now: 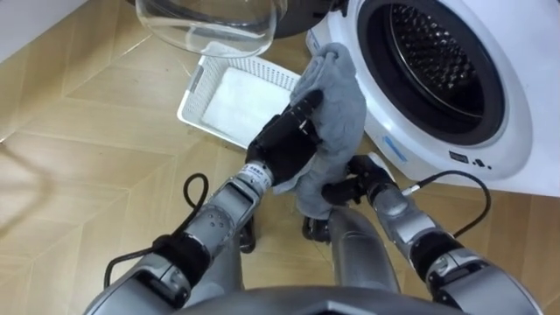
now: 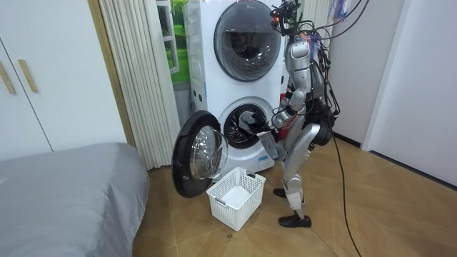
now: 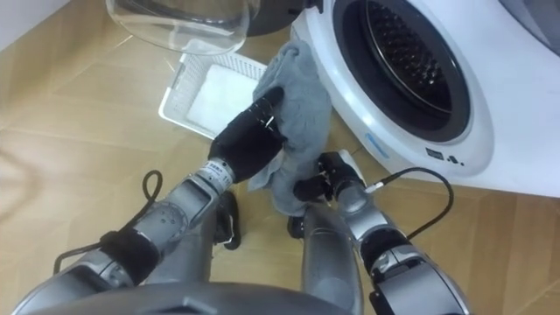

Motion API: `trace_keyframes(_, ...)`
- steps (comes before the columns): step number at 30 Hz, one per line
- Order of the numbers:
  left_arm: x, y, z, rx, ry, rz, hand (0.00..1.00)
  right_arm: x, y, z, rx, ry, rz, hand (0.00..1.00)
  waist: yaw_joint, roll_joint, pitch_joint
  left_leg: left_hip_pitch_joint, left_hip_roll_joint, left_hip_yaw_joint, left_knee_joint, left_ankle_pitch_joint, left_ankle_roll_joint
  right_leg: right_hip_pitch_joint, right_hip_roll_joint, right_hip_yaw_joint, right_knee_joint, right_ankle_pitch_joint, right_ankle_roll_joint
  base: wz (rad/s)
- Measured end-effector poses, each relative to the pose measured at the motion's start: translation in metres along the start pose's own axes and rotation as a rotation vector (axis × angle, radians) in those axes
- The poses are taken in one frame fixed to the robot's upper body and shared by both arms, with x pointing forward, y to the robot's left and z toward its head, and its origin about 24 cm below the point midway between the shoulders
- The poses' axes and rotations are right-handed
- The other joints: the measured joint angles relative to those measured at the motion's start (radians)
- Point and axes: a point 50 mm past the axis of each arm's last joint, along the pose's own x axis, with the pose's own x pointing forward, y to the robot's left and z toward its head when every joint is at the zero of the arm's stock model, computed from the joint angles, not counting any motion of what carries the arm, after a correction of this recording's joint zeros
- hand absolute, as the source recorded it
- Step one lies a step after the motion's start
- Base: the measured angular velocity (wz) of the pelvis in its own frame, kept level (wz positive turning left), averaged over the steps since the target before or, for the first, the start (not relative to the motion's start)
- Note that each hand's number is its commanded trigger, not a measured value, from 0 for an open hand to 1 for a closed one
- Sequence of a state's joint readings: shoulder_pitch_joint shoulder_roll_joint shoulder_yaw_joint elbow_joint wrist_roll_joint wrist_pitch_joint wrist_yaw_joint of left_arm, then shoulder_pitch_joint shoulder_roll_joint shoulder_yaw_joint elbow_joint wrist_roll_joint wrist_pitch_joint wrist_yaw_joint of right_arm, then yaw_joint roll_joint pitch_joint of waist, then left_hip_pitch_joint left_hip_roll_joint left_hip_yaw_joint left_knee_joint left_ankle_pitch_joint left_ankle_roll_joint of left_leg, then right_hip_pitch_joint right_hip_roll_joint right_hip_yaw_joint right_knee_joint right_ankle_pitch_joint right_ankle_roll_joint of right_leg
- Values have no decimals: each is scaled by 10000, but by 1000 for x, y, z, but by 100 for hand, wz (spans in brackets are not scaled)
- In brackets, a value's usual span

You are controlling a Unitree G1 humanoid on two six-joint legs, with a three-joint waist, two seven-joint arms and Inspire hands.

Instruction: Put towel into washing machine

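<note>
1. Left robot hand [image 1: 282, 144], at the centre of the left eye view, is closed round the grey towel [image 1: 339, 92] and holds it raised.
2. The towel hangs from that hand in a bunched fold. Its top lies against the left rim of the washing machine [image 1: 516, 114] opening, in the upper middle of the frame, and it is outside the drum [image 1: 433, 57].
3. The right robot hand [image 1: 348, 187] sits just below centre, at the right side of the towel's lower part. Its dark fingers lie against the cloth, but whether they grasp it cannot be told.
4. The drum is dark and perforated, in the upper right of the frame.
5. The glass door [image 1: 206, 22] stands open at the top edge, left of centre.
6. A white basket [image 1: 199, 92] rests on the wooden floor [image 1: 87, 149] below the door, to the left of the towel.
7. In the room view the robot stands right of centre with both arms reaching toward the opening of the lower of two stacked machines. The upper machine [image 2: 246, 36] is closed. The open door swings toward the room view's left, the basket sits in the lower centre, and a grey bed [image 2: 64, 185] fills the lower left.
</note>
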State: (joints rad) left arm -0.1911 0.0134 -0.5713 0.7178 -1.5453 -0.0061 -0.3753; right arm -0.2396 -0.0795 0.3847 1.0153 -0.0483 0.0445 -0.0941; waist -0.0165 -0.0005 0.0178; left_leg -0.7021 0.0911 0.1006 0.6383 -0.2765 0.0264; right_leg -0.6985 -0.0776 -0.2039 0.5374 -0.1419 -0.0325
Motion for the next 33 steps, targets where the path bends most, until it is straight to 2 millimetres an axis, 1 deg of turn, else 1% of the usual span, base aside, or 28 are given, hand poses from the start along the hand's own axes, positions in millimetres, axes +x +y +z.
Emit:
trace_keyframes(1, 0, 0, 0, -47, -12, -1, 75, 0, -1, 0, 42, -4, -50, 100, 4, 14, 9, -1, 0, -2, -1, 0, 0, 0, -1, 1, -3, -1, 0, 0)
trace_keyframes(2, 0, 0, 0, -188, -66, 12, 0, 0, -3, 0, 128, -23, -128, 100, 3, 32, 20, 0, -2, 0, -10, 0, 0, -1, -2, 8, -8, -2, 1, 0)
trace_keyframes(4, -1, 1, 0, -295, -122, 48, 0, 0, -3, -1, 145, -15, -187, 100, 0, 55, 35, -3, -1, 4, -18, 0, 0, -11, -2, 11, -7, -3, 1, 0)
trace_keyframes(10, -8, 6, -3, -664, -304, -8, 0, -1, -2, -4, 199, 55, -238, 100, -1, 53, 35, -48, -4, 46, -106, 6, -12, -126, 9, 76, 2, -38, -9, 0)
trace_keyframes(13, -10, 7, 1, -714, -392, -150, 0, -2, -3, -7, 403, 146, -409, 100, 65, 50, 37, -11, 6, 148, -168, 2, -22, -142, 26, 89, -11, -46, -18, -5)
trace_keyframes(15, -14, 12, 6, -830, -644, 30, 0, -2, -6, -8, 578, 200, -607, 100, 231, 47, 39, 20, 8, 262, -215, -7, -36, -187, 44, 123, -11, -47, -31, -11)
trace_keyframes(17, -18, 16, 11, -833, -846, 168, 0, -3, -7, -11, 649, 274, -758, 100, 286, 43, 42, 19, 2, 242, -221, -9, -51, -187, 55, 90, -8, -66, -60, 0)
trace_keyframes(19, -23, 26, 15, -688, -931, 594, 0, -3, -10, -12, 759, 322, -927, 100, 387, 46, 43, 21, 6, 239, -236, -10, -80, -190, 77, 97, -12, -79, -80, 0)
trace_keyframes(21, -35, 42, 22, -54, -841, 1410, 0, -3, -13, -13, 1013, 369, -1052, 100, 516, 67, 56, 24, 3, 236, -288, 1, -104, -202, 79, 93, -31, -89, -94, 0)
trace_keyframes(22, -38, 46, 23, 71, -829, 1615, 0, -3, -14, -13, 1091, 383, -1087, 100, 536, 81, 64, 21, 7, 234, -294, 3, -106, -202, 82, 85, -38, -91, -97, 0)
trace_keyframes(24, -50, 60, 31, 760, -777, 2539, 0, -3, -18, -15, 1534, 454, -1214, 100, 616, 147, 102, 11, 6, 213, -306, 2, -109, -206, 78, 58, -45, -98, -102, 2)
trace_keyframes(25, -53, 63, 33, 962, -746, 2774, 0, -3, -19, -16, 1621, 466, -1260, 100, 646, 168, 115, 7, 5, 213, -311, 2, -109, -212, 78, 58, -46, -98, -102, 0)
trace_keyframes(27, -62, 74, 38, 1577, -644, 3724, 0, -4, -27, -20, 2174, 627, -1481, 100, 851, 284, 178, -11, -10, 220, -309, 2, -109, -240, 54, 57, -13, -102, -96, 0)
trace_keyframes(28, -64, 76, 40, 1787, -625, 3937, 0, -4, -28, -21, 2354, 649, -1516, 100, 893, 297, 179, -28, -14, 233, -309, 2, -108, -268, 48, 72, 15, -111, -91, 0)
trace_keyframes(30, -70, 83, 45, 3062, -354, 4843, 0, -5, -33, -24, 3110, 753, -1629, 100, 1070, 314, 176, -99, -15, 279, -308, 7, -114, -385, 38, 106, 64, -122, -104, -2)
trace_keyframes(31, -71, 84, 45, 3344, -265, 5079, 0, -5, -34, -25, 3314, 817, -1650, 100, 1071, 325, 174, -103, -26, 272, -316, 13, -121, -389, 27, 97, 70, -126, -109, 6)
trace_keyframes(33, -77, 91, 45, 4604, 308, 5915, 0, -5, -38, -29, 4306, 1019, -1828, 100, 1052, 352, 166, -58, -145, 194, -316, 24, -127, -389, -92, 65, 239, -234, -77, 13)
